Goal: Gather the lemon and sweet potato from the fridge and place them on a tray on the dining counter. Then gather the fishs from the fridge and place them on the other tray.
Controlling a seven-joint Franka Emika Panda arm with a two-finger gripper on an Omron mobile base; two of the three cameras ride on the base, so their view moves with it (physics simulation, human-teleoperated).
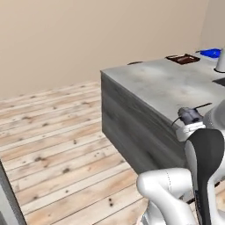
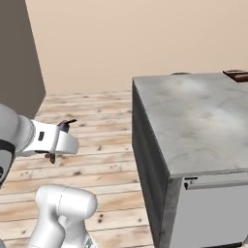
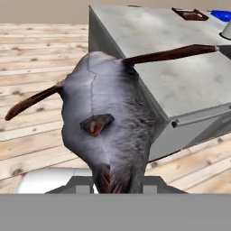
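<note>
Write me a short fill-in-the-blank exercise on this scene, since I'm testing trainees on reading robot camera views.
1. The gripper is shut on a grey ____.
2. The dining counter has a light grey marbled ____.
3. The reddish-brown tray lies on the counter beside the ____ tray.
4. The floor is made of ____ planks.

Missing words: fish; top; blue; wooden

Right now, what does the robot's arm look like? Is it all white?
Mostly white. The arm is made of smooth, rounded, glossy white shells, with a broad black band at one joint. Near the hand long thin brownish fins stick out of the held grey fish. In the right base view the wrist is a white sleeve bearing a small dark square marking. The tool has small dark tips.
</note>
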